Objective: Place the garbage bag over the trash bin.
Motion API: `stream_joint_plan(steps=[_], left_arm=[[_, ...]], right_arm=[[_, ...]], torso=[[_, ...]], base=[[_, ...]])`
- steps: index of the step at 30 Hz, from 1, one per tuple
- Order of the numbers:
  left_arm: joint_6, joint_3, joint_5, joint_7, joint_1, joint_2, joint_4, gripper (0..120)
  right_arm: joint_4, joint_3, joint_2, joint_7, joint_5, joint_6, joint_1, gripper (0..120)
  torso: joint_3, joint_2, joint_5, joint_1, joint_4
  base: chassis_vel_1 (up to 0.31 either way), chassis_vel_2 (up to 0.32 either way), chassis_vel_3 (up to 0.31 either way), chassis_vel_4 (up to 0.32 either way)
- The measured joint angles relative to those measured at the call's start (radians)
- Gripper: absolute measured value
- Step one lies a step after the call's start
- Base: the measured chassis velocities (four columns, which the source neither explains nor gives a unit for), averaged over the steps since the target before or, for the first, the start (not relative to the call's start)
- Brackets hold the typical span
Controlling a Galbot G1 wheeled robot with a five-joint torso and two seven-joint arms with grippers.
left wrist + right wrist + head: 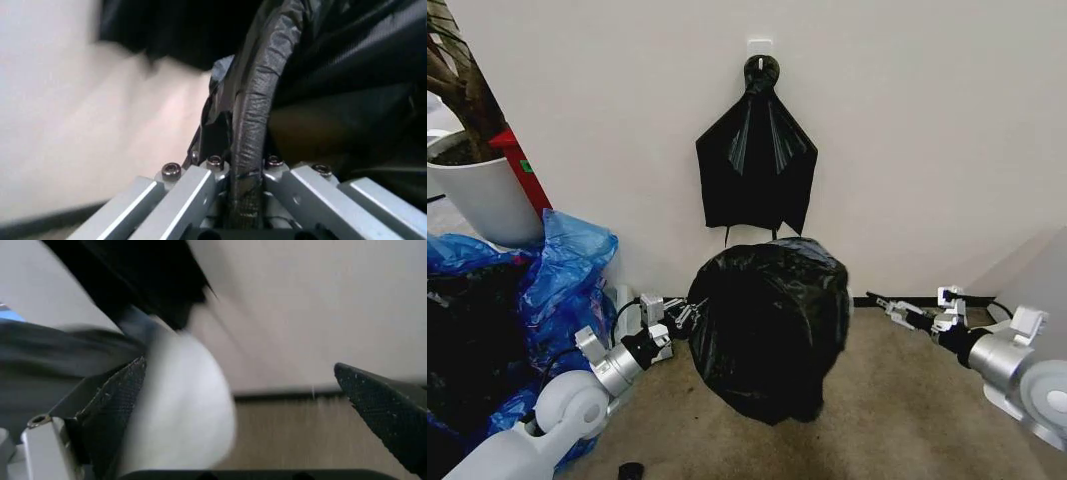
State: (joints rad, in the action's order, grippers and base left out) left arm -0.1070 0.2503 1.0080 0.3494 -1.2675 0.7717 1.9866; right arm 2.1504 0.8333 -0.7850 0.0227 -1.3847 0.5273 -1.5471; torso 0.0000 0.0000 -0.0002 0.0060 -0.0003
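Note:
The garbage bag (772, 335) bulges as a glossy black mass on the carpet in front of the wall. The trash bin is hidden under it in the head view. My left gripper (689, 315) is at the bag's left edge and is shut on a fold of the black plastic (257, 115). My right gripper (895, 311) is to the right of the bag, apart from it, open with nothing held. Between its spread fingers (113, 400) a blurred white rounded shape (183, 410) shows beside dark plastic; it may be the bin's side.
A fan-shaped black bundle (755, 165) hangs from a wall hook above the bag. Blue plastic bags (567, 265) and a white plant pot (477, 195) crowd the left. A small black item (630, 469) lies on the floor. Bare carpet (907, 410) lies at the right.

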Motion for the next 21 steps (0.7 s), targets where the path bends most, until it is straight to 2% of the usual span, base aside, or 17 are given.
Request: stream_joint_plan(steps=[3,12,15,16,19,21], left_arm=[[0.011,-0.005,-0.006,-0.045,0.001,0.004,-0.001,0],[0.066,-0.034,-0.043,-0.267,-0.002,0.027,0.015,0],[0.139,-0.054,-0.068,-0.43,-0.007,0.044,0.048,0],[0.139,-0.054,-0.068,-0.43,-0.007,0.044,0.048,0],[0.174,-0.066,-0.083,-0.509,-0.008,0.049,0.063,0],[0.21,-0.082,-0.101,-0.628,-0.004,0.059,0.078,0]], right_arm=[[0.025,0.008,-0.007,0.004,0.008,-0.016,-0.005,100],[0.149,0.002,-0.046,0.027,0.122,-0.082,-0.003,100],[0.29,-0.034,-0.092,0.088,0.221,-0.101,-0.007,100],[0.29,-0.034,-0.092,0.088,0.221,-0.101,-0.007,100],[0.344,-0.071,-0.119,0.14,0.258,-0.095,-0.015,94],[0.356,-0.147,-0.145,0.196,0.304,-0.069,-0.02,84]], torso=[[0.0,0.0,-0.0003,0.0,0.0001],[0.0,0.0,0.0,0.0,0.0002],[0.0,0.0,-0.0002,0.0,0.0002],[0.0,0.0,-0.0002,0.0,0.0002],[0.0,0.0,-0.0002,0.0,0.0],[0.0,0.0,0.0005,0.0,-0.0001]], base=[[0.0,0.0,0.0,0.0],[0.0,0.0,0.0,0.0],[0.0,0.0,0.0,0.0],[0.0,0.0,0.0,0.0],[0.0,0.0,0.0,0.0],[0.0,0.0,0.0,0.0]])
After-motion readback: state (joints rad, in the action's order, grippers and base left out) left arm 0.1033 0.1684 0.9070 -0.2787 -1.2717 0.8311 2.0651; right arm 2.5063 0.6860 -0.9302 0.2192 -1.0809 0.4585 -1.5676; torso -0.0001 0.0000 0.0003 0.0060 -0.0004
